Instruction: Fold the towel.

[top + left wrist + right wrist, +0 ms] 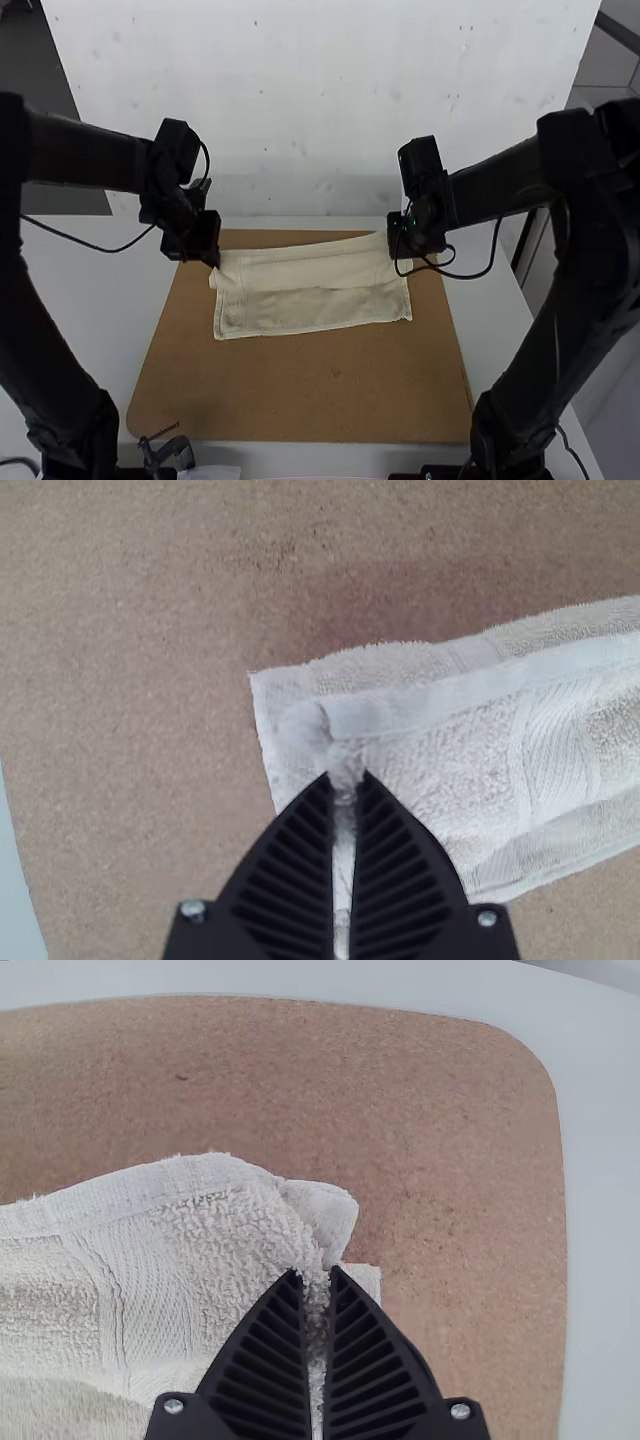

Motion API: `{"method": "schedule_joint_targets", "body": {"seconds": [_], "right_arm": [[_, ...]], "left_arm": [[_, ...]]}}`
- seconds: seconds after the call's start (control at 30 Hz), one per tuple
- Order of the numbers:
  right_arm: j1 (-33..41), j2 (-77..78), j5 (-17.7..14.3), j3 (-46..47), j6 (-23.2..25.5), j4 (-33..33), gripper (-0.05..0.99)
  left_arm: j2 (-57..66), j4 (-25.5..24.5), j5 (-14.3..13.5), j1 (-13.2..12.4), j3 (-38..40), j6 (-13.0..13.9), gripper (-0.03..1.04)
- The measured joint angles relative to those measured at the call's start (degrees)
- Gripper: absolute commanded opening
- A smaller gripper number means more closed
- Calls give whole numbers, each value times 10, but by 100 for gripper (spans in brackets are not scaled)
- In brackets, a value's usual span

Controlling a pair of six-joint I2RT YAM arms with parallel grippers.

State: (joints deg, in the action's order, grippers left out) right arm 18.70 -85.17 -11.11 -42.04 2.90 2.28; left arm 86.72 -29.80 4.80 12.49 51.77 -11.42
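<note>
In the high view, the left gripper [213, 260] is pinching the towel [312, 310] at one end, and the right gripper [396, 252] is pinching it at the other, so the cloth is stretching from one gripper across to the other. In the left wrist view, the black ribbed fingers [285, 875] are standing close together, a ridge of cloth running between them, while the corner of a lower layer is poking out just beside their tips. In the right wrist view, the fingers [265, 1360] are likewise closing narrowly on a bunched bit of towel, with a rounded flap bulging just beyond the tips and a paler corner showing beside them underneath. Between the grippers, the towel is lying partly doubled, its upper layer sagging a little, and a lower strip is spreading out on the arms' side of the grip. Beneath both grippers, a brown board [300, 385] is resting on the white table [105, 310], reaching from the towel back toward the arm bases.
</note>
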Motion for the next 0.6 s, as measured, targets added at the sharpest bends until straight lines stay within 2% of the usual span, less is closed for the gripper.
{"method": "schedule_joint_targets", "body": {"seconds": [0.17, 0.4, 0.47, 0.6], "right_arm": [[0, 43, 4, 44, -15, 36, 2], [0, 87, 3, 75, -26, 81, 2], [0, 100, 2, 75, -27, 92, 2], [2, 111, 3, 75, -28, 99, 2]], "left_arm": [[-98, -42, 0, 34, -56, 0, 2], [-176, -113, -3, 89, -72, -11, 2], [-195, -122, -3, 98, -79, -13, 2], [-207, -122, -5, 100, -93, -16, 2]]}}
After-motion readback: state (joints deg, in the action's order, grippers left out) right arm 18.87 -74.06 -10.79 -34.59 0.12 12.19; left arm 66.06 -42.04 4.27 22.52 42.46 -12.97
